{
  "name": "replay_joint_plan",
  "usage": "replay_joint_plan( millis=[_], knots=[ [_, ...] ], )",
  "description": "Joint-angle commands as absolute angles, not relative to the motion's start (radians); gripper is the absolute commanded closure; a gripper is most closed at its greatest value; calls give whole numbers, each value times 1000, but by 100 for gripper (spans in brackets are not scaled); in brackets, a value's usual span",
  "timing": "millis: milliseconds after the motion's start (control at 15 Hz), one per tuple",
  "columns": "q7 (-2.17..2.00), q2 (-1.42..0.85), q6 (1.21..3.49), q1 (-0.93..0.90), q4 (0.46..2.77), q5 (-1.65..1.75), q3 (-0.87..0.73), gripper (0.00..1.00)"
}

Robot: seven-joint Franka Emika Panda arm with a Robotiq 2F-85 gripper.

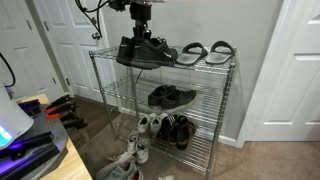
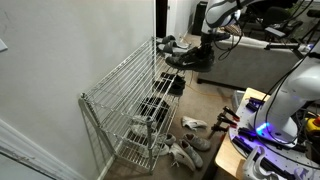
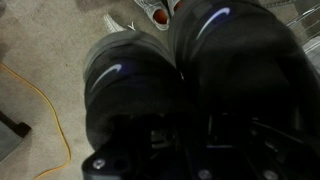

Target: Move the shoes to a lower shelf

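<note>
Shoes (image 1: 146,52) gripped and lifted out; lowering is the next step

My tool (image 1: 141,33) pinches the pair from above; they hang just off the front of the top tier (image 1: 225,66), over bare floor (image 3: 40,50) in the wrist view; next I judge I must lower them, then push inward onto the lower shelf (image 1: 205,104), clearing the dark pair (image 1: 172,96) already there.

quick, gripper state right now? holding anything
Gripper: closed on the black lace-up shoes, holding the pair at the front edge of the rack's top tier.
</note>
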State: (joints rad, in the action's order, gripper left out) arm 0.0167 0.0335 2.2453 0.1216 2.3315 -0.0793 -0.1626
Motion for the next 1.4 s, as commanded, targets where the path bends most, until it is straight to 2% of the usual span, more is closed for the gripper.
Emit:
replay_joint_plan(
  millis=[0, 400, 1067, 1333],
  knots=[
    [-17, 24, 2238, 156, 2334, -6, -178, 96],
    [92, 66, 2150, 165, 2348, 3, -198, 96],
    [140, 430, 1990, 276, 2488, 225, -268, 96],
    [132, 480, 1908, 318, 2497, 274, -286, 96]
  ],
)
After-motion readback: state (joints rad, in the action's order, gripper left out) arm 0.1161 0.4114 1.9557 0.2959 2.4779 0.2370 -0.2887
